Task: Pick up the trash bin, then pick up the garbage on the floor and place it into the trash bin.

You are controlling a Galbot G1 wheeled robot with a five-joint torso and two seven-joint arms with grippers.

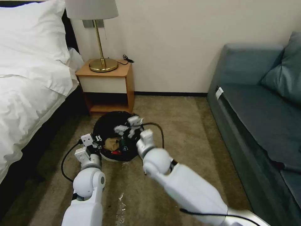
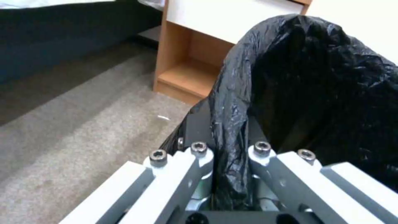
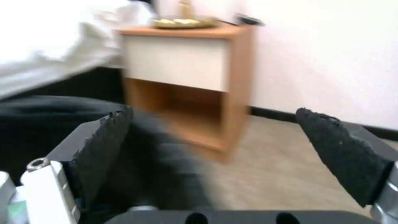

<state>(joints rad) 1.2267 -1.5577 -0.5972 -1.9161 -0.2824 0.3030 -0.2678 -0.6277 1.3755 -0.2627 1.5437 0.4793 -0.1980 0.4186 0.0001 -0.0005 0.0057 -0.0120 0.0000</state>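
The trash bin (image 1: 108,125) sat low over the beige carpet (image 1: 185,131), right in front of the wooden nightstand (image 1: 106,84), its black bag liner (image 2: 307,77) crinkled and folded out over the rim, and there was litter inside it: a crumpled brown paper bag (image 1: 112,143), a bit of red carton (image 1: 115,153) under it, and a small green-labelled bottle (image 1: 124,145) just beside them. On the bin's near-left edge the left gripper (image 1: 94,140) was clamped on the rim, and in the left wrist view you could see the liner pinched tight between its two fingers (image 2: 199,155), the plastic bunched up in the narrow gap. Over the bin's mouth hung the right gripper (image 1: 128,125), jaws spread wide with nothing between them; in the right wrist view its black pads (image 3: 104,146) stood well apart, framing the nightstand and the carpet beyond. A black cable (image 1: 156,128) looped across the carpet beside the right arm. On the nightstand stood a brass lamp (image 1: 102,59) with a pale shade, the bed (image 1: 28,78) with white linen ran along the robot's left, and a blue-grey sofa (image 1: 260,106) filled the right side against the cream wall
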